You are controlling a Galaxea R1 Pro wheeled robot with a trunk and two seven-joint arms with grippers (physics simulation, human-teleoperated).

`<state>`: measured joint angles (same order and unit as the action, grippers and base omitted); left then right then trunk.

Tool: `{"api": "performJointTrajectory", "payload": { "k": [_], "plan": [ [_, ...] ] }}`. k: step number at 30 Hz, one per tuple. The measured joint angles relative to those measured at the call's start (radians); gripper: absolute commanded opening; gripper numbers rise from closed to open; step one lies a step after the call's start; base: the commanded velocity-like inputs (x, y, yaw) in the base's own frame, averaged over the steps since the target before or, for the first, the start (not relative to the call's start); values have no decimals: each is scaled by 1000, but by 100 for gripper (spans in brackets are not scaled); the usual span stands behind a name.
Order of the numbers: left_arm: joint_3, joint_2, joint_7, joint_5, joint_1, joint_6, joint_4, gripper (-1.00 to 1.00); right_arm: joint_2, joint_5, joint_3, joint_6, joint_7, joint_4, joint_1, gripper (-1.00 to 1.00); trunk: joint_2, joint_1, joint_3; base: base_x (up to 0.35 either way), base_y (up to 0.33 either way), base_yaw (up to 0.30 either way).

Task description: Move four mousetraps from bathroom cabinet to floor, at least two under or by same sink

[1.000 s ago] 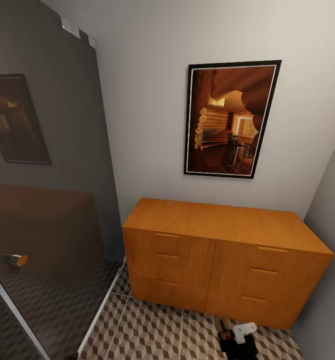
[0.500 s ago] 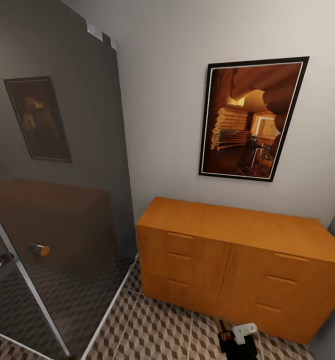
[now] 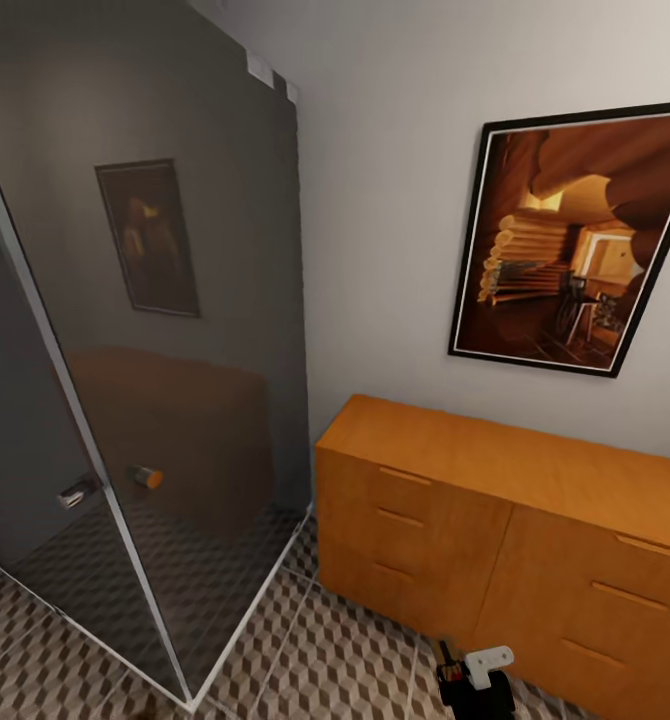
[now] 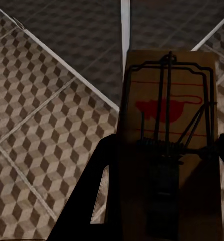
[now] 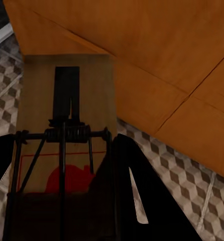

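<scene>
Each claw — left (image 4: 162, 150), right (image 5: 62, 145) — pinching a mousetrap (image 4: 167, 100); cabinet (image 3: 495, 520) drawers shut.

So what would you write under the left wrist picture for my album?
The left tool holds a mousetrap above the cube-patterned bathroom floor.

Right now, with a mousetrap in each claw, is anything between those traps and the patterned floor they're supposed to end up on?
Nothing visible. The left gripper holds a mousetrap over bare cube-pattern floor tiles, with the dark shower glass beyond. The right gripper holds another mousetrap in front of the orange cabinet, with open tiles showing below it.
</scene>
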<state>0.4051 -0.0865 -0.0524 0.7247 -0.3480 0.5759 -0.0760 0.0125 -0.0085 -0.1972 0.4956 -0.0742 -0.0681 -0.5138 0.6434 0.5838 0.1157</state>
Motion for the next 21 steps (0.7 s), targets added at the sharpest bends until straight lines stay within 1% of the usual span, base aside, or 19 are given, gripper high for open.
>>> {"api": "performJointTrajectory", "payload": {
  "k": [10,21],
  "plan": [
    [1,1,-2,0,1,0,0,-100,0,0,0,0,0,0,0,-100,0,0,0,0,0,300],
    [2,12,-4,1,2,0,0,-100,0,0,0,0,0,0,0,-100,0,0,0,0,0,300]
  ]
}}
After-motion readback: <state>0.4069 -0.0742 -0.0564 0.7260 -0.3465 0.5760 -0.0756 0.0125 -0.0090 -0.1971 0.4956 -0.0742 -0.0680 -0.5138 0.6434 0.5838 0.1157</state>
